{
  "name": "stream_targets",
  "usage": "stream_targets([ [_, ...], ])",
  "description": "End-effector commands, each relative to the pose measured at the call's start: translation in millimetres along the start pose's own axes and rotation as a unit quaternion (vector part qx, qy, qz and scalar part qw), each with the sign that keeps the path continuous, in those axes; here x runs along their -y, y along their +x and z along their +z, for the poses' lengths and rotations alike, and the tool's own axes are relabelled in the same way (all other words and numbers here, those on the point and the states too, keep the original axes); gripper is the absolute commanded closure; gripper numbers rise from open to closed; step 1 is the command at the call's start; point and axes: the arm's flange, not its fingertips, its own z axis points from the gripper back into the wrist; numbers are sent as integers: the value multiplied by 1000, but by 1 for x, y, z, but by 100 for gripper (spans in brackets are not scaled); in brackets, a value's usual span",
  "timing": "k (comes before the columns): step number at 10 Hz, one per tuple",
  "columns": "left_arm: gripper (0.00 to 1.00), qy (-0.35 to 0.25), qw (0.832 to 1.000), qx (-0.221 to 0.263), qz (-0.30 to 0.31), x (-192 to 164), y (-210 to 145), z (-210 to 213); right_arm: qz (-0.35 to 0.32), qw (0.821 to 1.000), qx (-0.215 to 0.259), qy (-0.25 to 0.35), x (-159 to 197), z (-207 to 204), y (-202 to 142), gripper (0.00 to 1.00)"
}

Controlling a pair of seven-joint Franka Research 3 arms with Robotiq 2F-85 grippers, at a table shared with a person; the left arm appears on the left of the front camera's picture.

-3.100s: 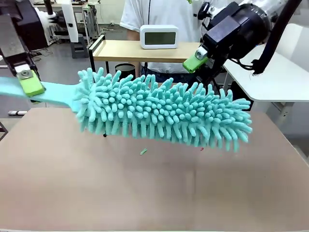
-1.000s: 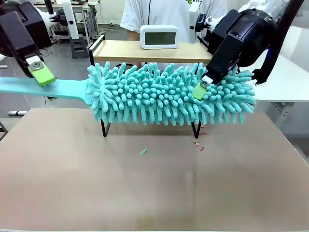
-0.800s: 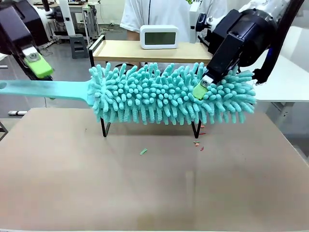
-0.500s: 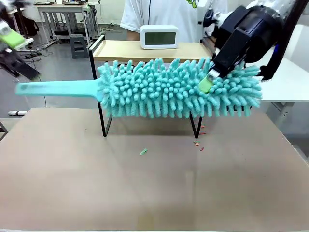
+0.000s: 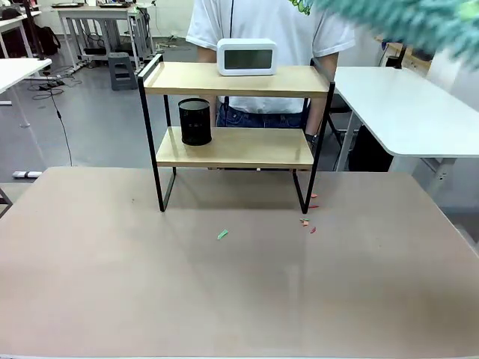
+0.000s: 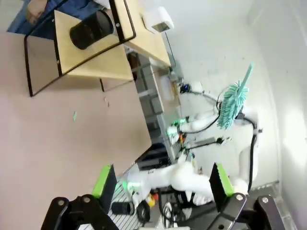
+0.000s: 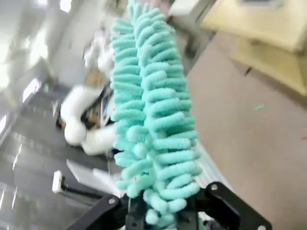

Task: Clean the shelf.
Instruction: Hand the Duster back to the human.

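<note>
the left claw point(image 6: 160, 179) is raised high and tilted, looking down across the counter point(image 6: 57, 143) from well above it. its two black fingers end in flat green pads point(image 6: 104, 180), spread wide apart with nothing between them. far ahead of that claw and well apart from it stands the shelf point(image 6: 96, 57): two smooth light wooden boards in a thin black metal frame with looped legs. a black cylindrical cup point(image 6: 91, 29) sits on its lower board, and a white rectangular clock point(image 6: 158, 19) sits on the upper one.

the right claw point(image 7: 163, 215) is closed on the fluffy end of a teal duster point(image 7: 153, 110), whose soft noodle-like chenille strands rise straight up from between the black fingers. from the left wrist, that duster point(image 6: 232, 103) shows lifted high on the other white arm point(image 6: 252, 143), thin flat handle pointing upward, well clear of the counter. in the front view it is a blurred teal streak point(image 5: 397, 19) in the upper right corner, above and to the right of the shelf point(image 5: 232, 146).

the counter point(image 5: 224, 299) is a matte brown surface. a few small scraps point(image 5: 307, 222) lie by the shelf's right leg, and one green bit point(image 5: 222, 234) lies in front of it. a person in a white shirt point(image 5: 262, 22) stands behind the shelf.
</note>
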Motion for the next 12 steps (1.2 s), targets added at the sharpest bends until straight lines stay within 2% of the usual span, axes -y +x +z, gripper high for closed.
stream_targets([
  [1, 0, -37, 999, 0, -15, 4, -8, -33, -71, 959, 265, -76, 37, 53, -33, 100],
  [2, 0, -34, 999, -18, -4, 1, -7, -40, -136, 940, 297, -102, 64, 68, -51, 100],
  [3, 0, -13, 1000, 6, 4, -3, -4, -11, -220, 920, 293, -137, 99, 68, -65, 100],
  [4, 0, -13, 1000, 6, 4, -3, -4, -11, -273, 911, 272, -148, 132, 60, -71, 100],
  [5, 0, -13, 1000, 6, 4, -3, -4, -11, -319, 888, 279, -181, 163, 55, -74, 100],
  [7, 0, -13, 1000, 6, 4, -3, -4, -11, -361, 869, 277, -192, 217, 39, -70, 100],
  [8, 0, -13, 1000, 6, 4, -3, -4, -11, -363, 869, 267, -204, 225, 32, -67, 100],
  [9, 0, -13, 1000, 6, 4, -3, -4, -11, -341, 878, 260, -214, 214, 46, -93, 100],
  [12, 0, -13, 1000, 6, 4, -3, -4, -11, -341, 878, 260, -214, 214, 46, -93, 100],
])
